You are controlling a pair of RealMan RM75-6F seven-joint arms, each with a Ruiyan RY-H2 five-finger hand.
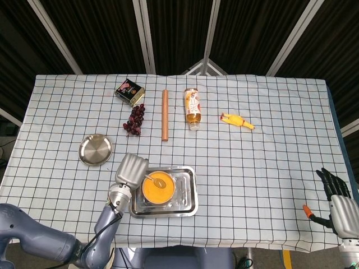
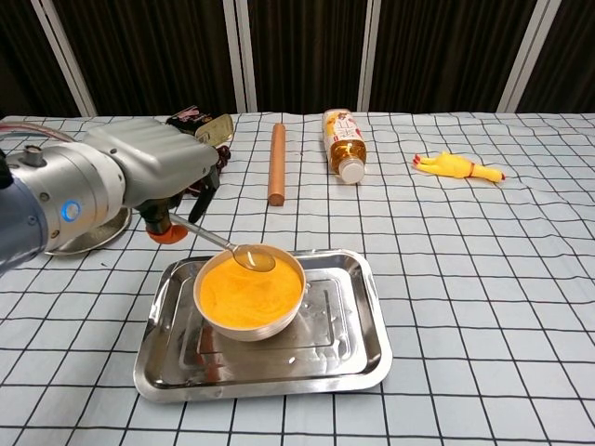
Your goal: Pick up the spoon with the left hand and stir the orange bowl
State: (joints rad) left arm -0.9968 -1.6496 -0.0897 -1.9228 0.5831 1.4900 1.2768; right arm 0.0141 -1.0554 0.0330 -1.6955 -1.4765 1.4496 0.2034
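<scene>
The left hand [image 2: 153, 177] grips the spoon [image 2: 253, 257] over the orange bowl [image 2: 249, 295]; the right hand [image 1: 338, 206] rests well apart from the bowl, fingers spread, holding nothing.

No words or numbers can be read; the bottle [image 2: 342, 141] label and the tin [image 2: 200, 126] print are too blurred.

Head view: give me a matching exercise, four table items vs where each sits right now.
Items:
1. orange bowl
2. round metal plate
3. rubber chicken
4. spoon

Places:
A. right of the lying bottle
B. inside the steel tray
C. held by the left hand, its scoop over the bowl
D. alone, left of the tray

Pairs: 1-B, 2-D, 3-A, 4-C
</scene>
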